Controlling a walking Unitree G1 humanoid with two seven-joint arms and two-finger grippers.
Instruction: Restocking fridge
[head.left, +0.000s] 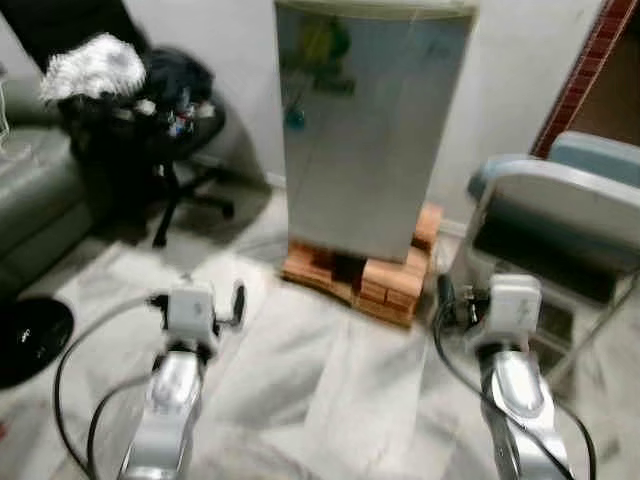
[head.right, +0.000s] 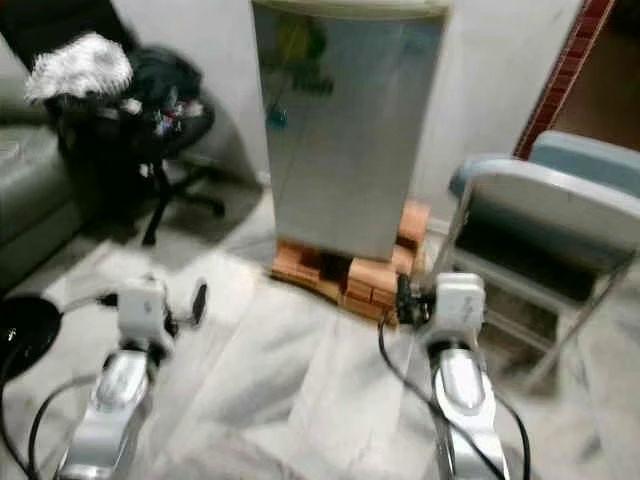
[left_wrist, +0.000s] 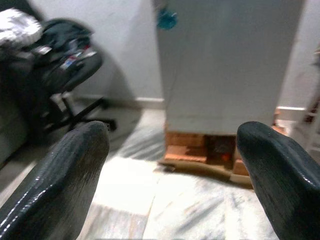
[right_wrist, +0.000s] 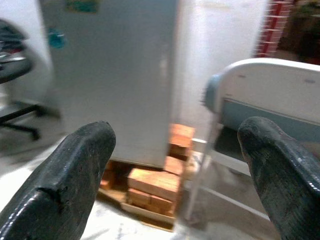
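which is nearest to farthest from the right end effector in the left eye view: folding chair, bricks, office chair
1. Folding chair, just to the right of the right end effector.
2. Bricks, ahead and to its left, under the fridge.
3. Office chair, far across on the left by the wall.

Closed grey fridge (head.left: 365, 130) on bricks (head.left: 385, 278)

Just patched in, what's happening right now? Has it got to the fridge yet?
The robot stands facing the small silver fridge, which sits shut on a base of bricks against the wall. Neither gripper holds anything: the left gripper and the right gripper are both open, held out low over the marble floor short of the fridge. A loaded office chair stands to the left, a folding chair to the right. No stock is in hand, and the door is not yet touched.
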